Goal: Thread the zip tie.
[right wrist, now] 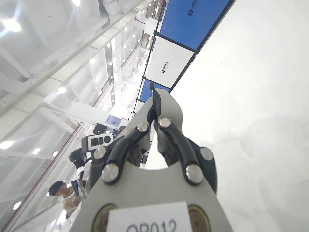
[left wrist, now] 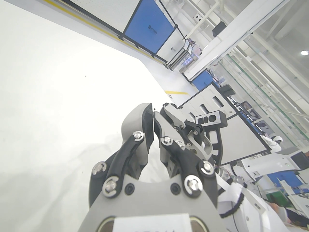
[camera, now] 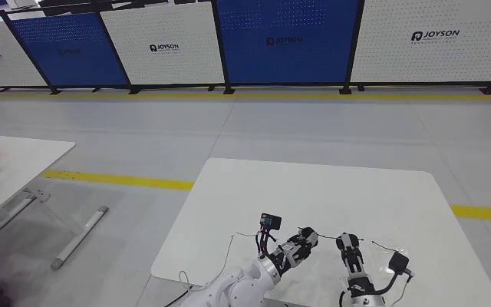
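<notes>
While the right end effector (right wrist: 154, 96) pinches the zip tie (right wrist: 151, 86), tip jutting forward, the clenched left end effector (left wrist: 153, 112) sits just beside it.

A white table (camera: 322, 192) stands on a gray floor (camera: 153, 130) with yellow lines (camera: 115, 179). Blue and white walls (camera: 288, 38) stand behind. Bright lights (right wrist: 10, 25) shine above.

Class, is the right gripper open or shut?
Shut. The right gripper has its jaws pressed together, with the zip tie poking out at the tips.
</notes>
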You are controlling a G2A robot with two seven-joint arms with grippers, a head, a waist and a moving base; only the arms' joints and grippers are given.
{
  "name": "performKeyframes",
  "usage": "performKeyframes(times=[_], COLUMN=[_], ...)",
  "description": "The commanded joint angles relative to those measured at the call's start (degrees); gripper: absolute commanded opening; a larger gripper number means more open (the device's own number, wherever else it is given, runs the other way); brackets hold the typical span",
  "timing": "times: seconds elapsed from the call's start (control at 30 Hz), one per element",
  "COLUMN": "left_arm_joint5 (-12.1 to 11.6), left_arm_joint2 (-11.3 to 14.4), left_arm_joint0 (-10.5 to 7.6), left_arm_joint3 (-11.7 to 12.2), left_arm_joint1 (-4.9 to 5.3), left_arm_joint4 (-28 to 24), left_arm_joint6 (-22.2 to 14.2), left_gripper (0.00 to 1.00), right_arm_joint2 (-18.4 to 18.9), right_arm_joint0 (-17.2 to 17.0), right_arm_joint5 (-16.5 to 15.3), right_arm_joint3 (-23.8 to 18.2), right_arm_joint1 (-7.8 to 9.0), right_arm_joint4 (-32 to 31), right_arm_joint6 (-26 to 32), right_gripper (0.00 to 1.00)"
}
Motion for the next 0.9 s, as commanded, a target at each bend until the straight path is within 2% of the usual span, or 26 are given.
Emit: performKeyframes(times=[0.0, 0.87], left_arm_joint5=[0.00, 0.00], left_arm_joint2=[0.00, 0.00], left_arm_joint0=[0.00, 0.00], left_arm_joint3=[0.00, 0.00], left_arm_joint1=[0.00, 0.00], left_arm_joint4=[0.00, 0.00], left_arm_joint6=[0.00, 0.00], left_gripper=[0.00, 0.00], right_arm_joint2=[0.10, 0.72], right_arm_joint0=[-0.03, -0.42], right_arm_joint5=[0.00, -0.04], right_arm_joint3=[0.02, 0.23], right_arm_joint1=[-0.10, -1.54], right_arm_joint4=[-0.24, -2.32], right_arm_joint6=[-0.05, 0.10], right_gripper=[0.00, 0.00])
